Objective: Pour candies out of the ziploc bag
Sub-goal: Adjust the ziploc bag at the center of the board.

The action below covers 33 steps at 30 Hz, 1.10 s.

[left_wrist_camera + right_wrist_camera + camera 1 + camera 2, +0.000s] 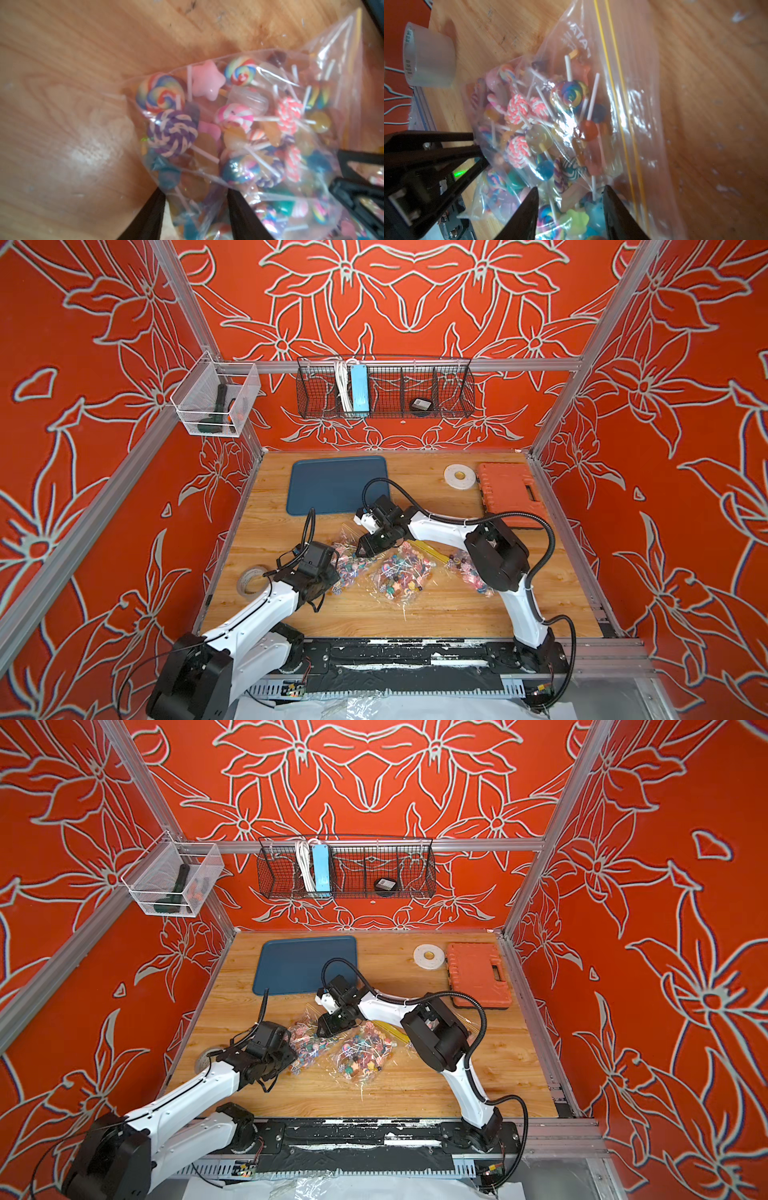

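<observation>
A clear ziploc bag [347, 562] [305, 1042] full of candies lies on the wooden table, left of centre. The candies [172, 133] [518, 108] are small swirl, star and round lollipops on white sticks, all inside the plastic. My left gripper [334, 572] [195, 199] is open over the bag's near end, with plastic and candies filling the gap between its jaws. My right gripper [361, 549] [570, 193] is open over the same bag from the far side, close to its yellow zip lines [618, 93]. Its jaws stand apart over a bunch of candies in the plastic.
A second bag of candies [401, 578] lies just right of the first one, and a third [473, 576] sits by the right arm. A blue tray [336, 485], a white tape roll [459, 476] and an orange case [509, 493] sit at the back. Another tape roll [249, 578] is front left.
</observation>
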{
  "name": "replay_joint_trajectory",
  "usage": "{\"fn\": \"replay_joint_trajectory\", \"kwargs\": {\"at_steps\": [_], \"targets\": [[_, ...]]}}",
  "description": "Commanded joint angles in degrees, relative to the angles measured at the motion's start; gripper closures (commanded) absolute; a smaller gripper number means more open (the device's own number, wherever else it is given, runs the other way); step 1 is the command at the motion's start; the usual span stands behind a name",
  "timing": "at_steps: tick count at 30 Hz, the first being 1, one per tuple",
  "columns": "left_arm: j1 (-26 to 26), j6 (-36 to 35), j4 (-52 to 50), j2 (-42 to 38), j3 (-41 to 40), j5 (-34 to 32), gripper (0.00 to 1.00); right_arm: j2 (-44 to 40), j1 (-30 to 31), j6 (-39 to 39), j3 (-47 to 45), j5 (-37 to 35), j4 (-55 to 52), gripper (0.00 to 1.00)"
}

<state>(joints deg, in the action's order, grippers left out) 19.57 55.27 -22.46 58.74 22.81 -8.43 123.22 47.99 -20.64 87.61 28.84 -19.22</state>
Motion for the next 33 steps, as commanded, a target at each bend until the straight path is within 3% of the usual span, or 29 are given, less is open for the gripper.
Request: {"fn": "replay_joint_trajectory", "kwargs": {"at_steps": [1, 11, 18, 27, 31, 33], "targets": [[-0.3, -3.12, -0.35, 3.24, 1.29, -4.49, 0.48, -1.31, 0.24, -4.7, -4.52, -1.52, -3.2, 0.5], [-4.66, -9.85, 2.99, 17.58, 10.64, -10.18, 0.49, -6.42, 0.2, -12.18, -11.81, -2.41, 2.56, 0.49], [-6.57, -12.8, 3.18, 24.31, 16.56, -12.47, 0.55, -12.58, -0.12, -11.97, -12.37, -5.61, 0.82, 0.47], [-6.33, -15.78, -2.91, 16.38, 21.36, -9.17, 0.52, -15.24, -4.27, -11.43, -15.7, -8.61, 1.36, 0.51], [-2.78, -19.94, -1.9, 10.22, 20.84, -6.35, 0.52, -13.39, -5.89, -10.11, -15.5, -8.73, 1.0, 0.66], [1.36, -20.39, -3.64, 9.73, 23.02, -5.99, 0.58, -13.79, -6.94, -9.47, -16.01, -8.92, 0.57, 0.72]]}}
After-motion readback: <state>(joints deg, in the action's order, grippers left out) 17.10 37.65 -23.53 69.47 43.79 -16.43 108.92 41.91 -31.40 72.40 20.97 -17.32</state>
